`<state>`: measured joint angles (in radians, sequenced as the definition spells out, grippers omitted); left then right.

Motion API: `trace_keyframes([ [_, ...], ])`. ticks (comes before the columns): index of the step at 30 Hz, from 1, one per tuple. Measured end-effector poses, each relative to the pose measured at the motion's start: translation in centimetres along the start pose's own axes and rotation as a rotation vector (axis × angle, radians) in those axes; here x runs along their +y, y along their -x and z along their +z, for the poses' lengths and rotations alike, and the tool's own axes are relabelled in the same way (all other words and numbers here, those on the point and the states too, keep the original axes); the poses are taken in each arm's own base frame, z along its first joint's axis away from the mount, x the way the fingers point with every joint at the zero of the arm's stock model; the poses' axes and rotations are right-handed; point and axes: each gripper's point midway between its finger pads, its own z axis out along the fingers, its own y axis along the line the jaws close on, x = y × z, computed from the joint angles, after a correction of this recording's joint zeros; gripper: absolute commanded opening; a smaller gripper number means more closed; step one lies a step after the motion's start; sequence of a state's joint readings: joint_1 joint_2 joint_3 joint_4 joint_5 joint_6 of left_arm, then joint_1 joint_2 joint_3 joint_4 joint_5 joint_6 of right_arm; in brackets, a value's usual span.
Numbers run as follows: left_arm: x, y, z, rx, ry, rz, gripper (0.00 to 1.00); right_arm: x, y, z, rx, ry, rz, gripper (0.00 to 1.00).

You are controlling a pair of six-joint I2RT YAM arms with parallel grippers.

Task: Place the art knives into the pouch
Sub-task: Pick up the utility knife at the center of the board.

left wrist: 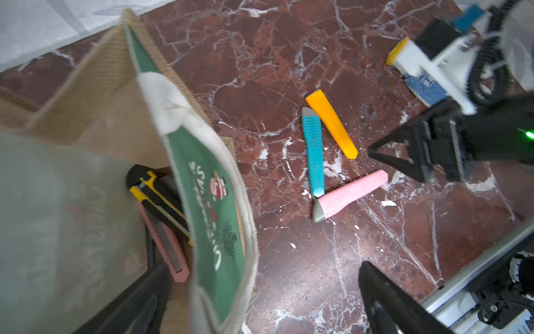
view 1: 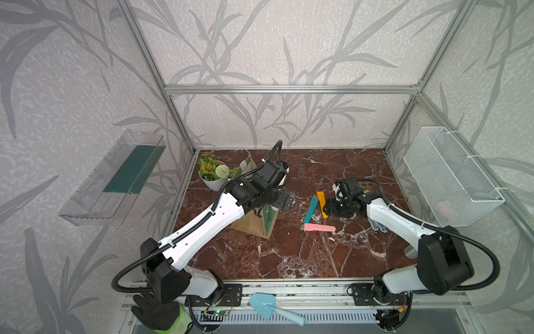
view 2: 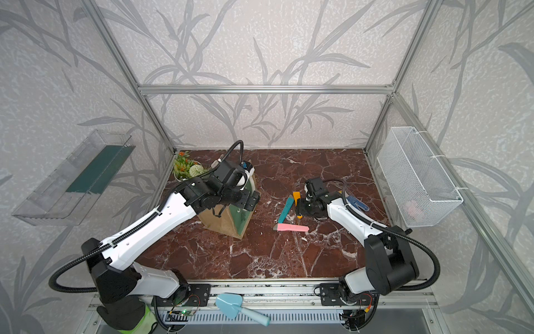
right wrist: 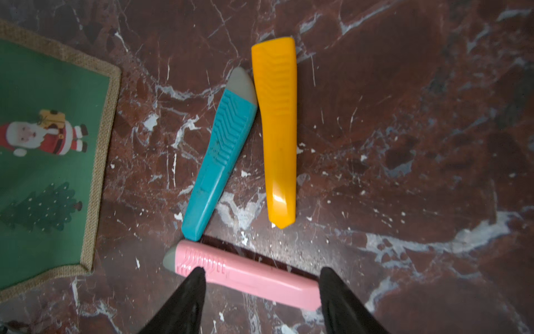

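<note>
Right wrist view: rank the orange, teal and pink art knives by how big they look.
1. Orange art knife, longest and widest.
2. Teal art knife, only slightly smaller, nearly alike.
3. Pink art knife, shortest-looking, but partly covered by the right gripper.

Robot lab cell, dressed like a room

An aluminium frame (view 1: 289,89) boxes in a red marble-look tabletop (view 1: 289,254), with leaf-print wallpaper panels (view 1: 260,43) on the left, far and right sides. A left arm (view 1: 202,225) and a right arm (view 1: 404,222) are bolted to a metal rail (view 1: 303,287) at the near edge. A clear plastic tray (view 1: 95,202) hangs on the left wall, a white wire basket (view 1: 450,179) on the right.
</note>
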<state>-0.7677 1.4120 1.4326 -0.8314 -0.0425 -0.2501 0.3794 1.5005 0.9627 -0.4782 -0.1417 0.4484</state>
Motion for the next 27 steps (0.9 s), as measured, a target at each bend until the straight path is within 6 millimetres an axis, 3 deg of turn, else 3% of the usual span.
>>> trace_keyframes([
  [5,-2.2,0.1,0.5,-0.031,-0.05,0.029,0.99,0.4,3.5,2.2,-0.008,-0.048,-0.023,0.63],
  [10,-3.1,-0.4,1.6,-0.039,-0.074,0.032,0.99,0.6,5.9,4.7,-0.004,-0.085,-0.038,0.62],
  [18,-3.5,-0.2,3.0,-0.047,-0.076,0.036,0.99,-0.5,6.1,8.4,0.049,-0.144,-0.055,0.58],
  [24,-3.5,-0.4,3.8,-0.033,-0.064,0.046,0.99,-0.9,7.3,8.5,0.028,-0.18,-0.068,0.44],
  [27,-3.5,-0.7,4.4,-0.019,-0.059,0.052,0.99,-1.3,7.4,8.7,0.03,-0.191,-0.06,0.41],
])
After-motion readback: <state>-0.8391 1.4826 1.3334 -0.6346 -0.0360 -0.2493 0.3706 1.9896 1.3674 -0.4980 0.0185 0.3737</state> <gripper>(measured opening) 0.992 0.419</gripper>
